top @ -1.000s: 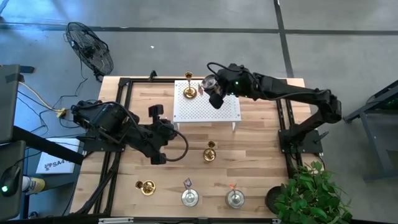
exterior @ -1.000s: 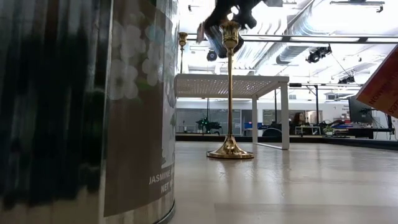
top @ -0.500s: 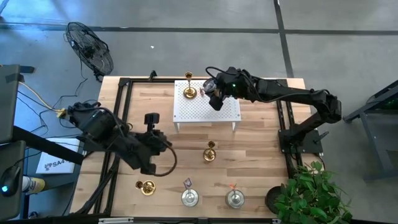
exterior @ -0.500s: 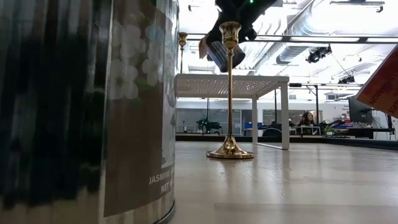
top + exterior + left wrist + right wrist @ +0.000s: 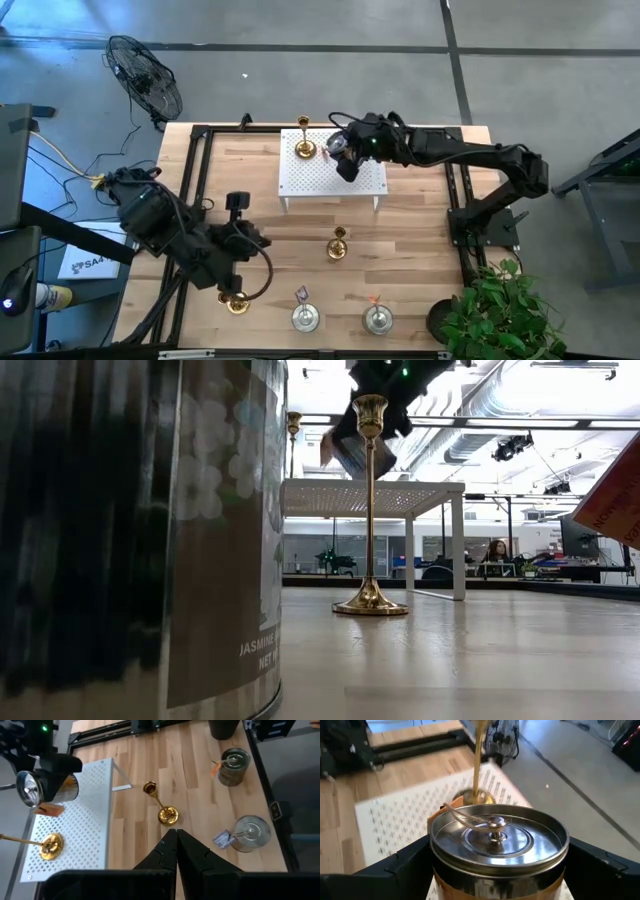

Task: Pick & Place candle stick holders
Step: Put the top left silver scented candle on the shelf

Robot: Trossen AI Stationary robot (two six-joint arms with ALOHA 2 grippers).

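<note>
My right gripper (image 5: 343,152) hangs over the white perforated rack (image 5: 350,180), shut on a squat silvery candle stick holder (image 5: 497,840) with a gold side wall. A gold holder (image 5: 305,148) stands on the rack's far left corner. Another gold one (image 5: 337,245) stands by its round base mid-table, and a third (image 5: 237,300) near the front left. Two silvery holders (image 5: 305,318) (image 5: 377,318) sit at the near edge. My left gripper (image 5: 176,845) is shut and empty, above the table's near left part. My right gripper pinches the silvery holder's round side wall (image 5: 432,852) between its two fingers, one on each side. The fingers come from the table's right, slanting down. The holder is lifted clear above the rack, somewhat tilted, its closed, knobbed lid showing from above; an orange tag (image 5: 47,810) hangs from it.
Black frame rails (image 5: 190,180) run along the table's left and right sides. A potted plant (image 5: 500,310) stands at the near right corner and a fan (image 5: 145,75) on the floor at the far left. In the low view one silvery holder (image 5: 140,540) fills the left.
My left arm has swung from mid-table toward the near left corner, its gripper staying shut. My right gripper has sunk toward the rack with the silvery holder still in its hold.
</note>
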